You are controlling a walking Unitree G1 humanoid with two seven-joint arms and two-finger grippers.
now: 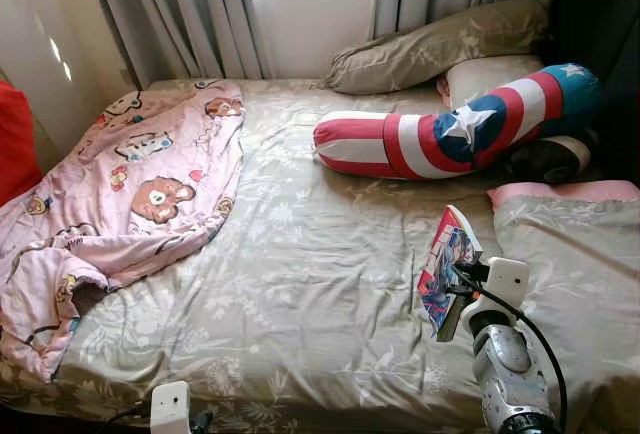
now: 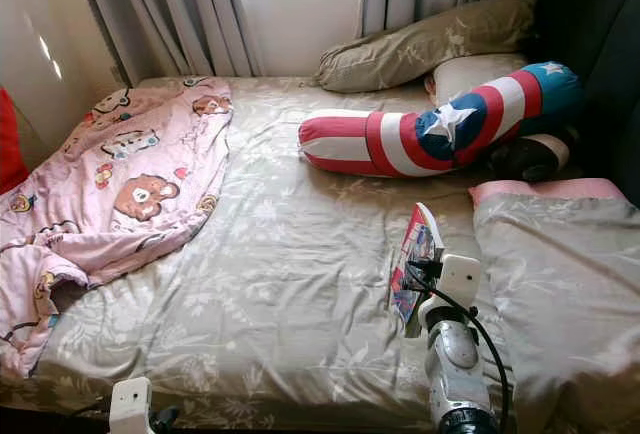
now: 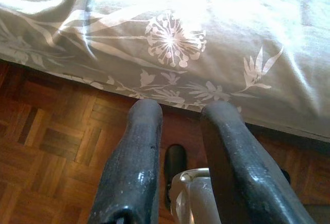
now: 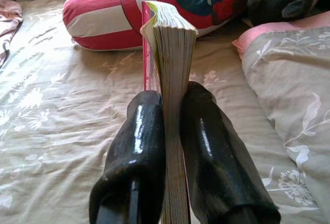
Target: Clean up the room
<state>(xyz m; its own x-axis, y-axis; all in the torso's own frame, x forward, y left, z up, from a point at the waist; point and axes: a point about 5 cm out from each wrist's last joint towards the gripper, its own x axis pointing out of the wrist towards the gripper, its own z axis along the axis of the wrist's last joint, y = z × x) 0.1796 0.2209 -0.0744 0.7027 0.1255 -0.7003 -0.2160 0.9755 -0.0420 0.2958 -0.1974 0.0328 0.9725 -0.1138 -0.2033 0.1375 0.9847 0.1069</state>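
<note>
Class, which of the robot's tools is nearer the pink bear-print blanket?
Left. The left tool hangs low by the bed's near edge, below the blanket; the right tool grips a book across the bed.

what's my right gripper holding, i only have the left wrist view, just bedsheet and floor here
Observer: The right gripper is shut on a book, pinching it by its page edge, held upright above the bed.
Operator: what kind of book
Observer: A thick paperback with a colourful pink and blue cover.
Operator: anything else on the bed
Observer: A pink cartoon-bear blanket lies crumpled on the robot's left side of the bed.
Operator: and near the book
Observer: A red, white and blue star-patterned bolster lies beyond it, toward the window.
</note>
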